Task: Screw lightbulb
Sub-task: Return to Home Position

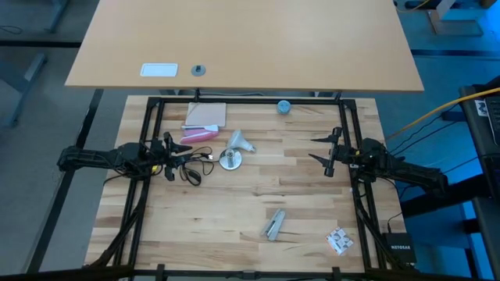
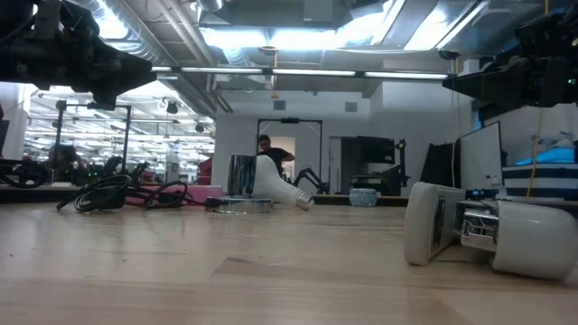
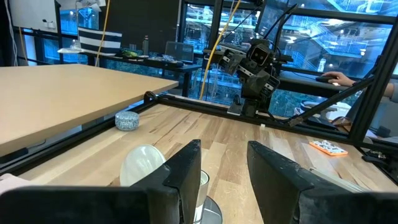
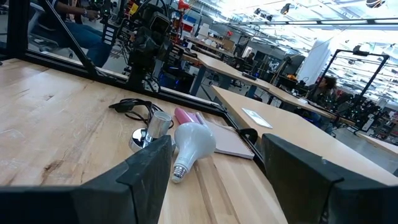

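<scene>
- Lightbulb [image 1: 241,141] lies on its side on the tabletop [image 1: 258,199], just left of centre in the high view, w/ neither tool on it
- Its globe sits to the left and its narrow neck points right, toward the right arm
- Silvery socket [image 1: 230,161] stands just below the bulb in the high view; we can't tell if they touch
- Thin black cord [image 1: 191,170] coils from the socket toward the left of the frame
- Left tool [image 1: 167,158] is released, fingers spread w/ nothing between; it hangs above the tabletop at mid-left, near the cord
- Right tool [image 1: 325,152] is also released and empty, at mid-right, well apart from the bulb
- Blue-grey cap [image 1: 283,107] sits at upper centre, by the frame's back bar
- Pink item [image 1: 199,135] and notebook [image 1: 205,115] lie up-left of the bulb
- Small metal piece [image 1: 273,225] lies at lower centre
</scene>
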